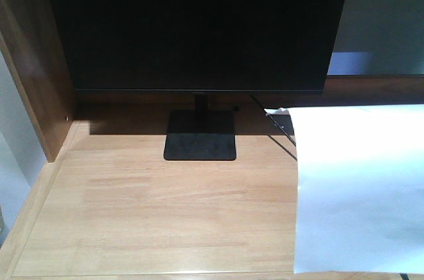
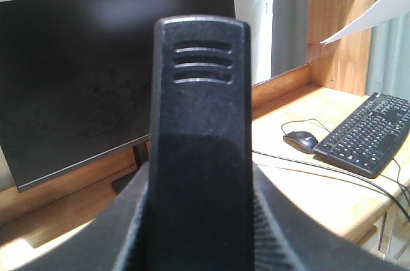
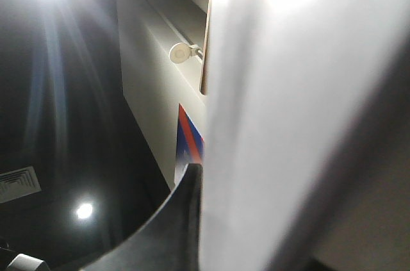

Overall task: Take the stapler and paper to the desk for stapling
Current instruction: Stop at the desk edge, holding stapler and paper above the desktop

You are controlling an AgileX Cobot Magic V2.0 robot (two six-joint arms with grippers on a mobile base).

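Observation:
The black stapler (image 2: 200, 130) stands upright in the left wrist view, and my left gripper (image 2: 200, 232) is shut on it, one finger against each side. It hangs above the light wood desk (image 1: 165, 214). The white paper (image 3: 282, 111) fills the right half of the right wrist view, clamped edge-on in my shut right gripper (image 3: 211, 207); one dark finger (image 3: 182, 220) presses its left face, the other is hidden behind the sheet. From the front the paper (image 1: 361, 187) hangs over the desk's right side. Its corner (image 2: 378, 15) also shows in the left wrist view. Neither gripper shows in the front view.
A black monitor (image 1: 199, 22) on a square stand (image 1: 200, 142) sits at the desk's back. A black mouse (image 2: 300, 139) and keyboard (image 2: 368, 133) with cables lie on the right. A brown side panel (image 1: 33, 75) bounds the left.

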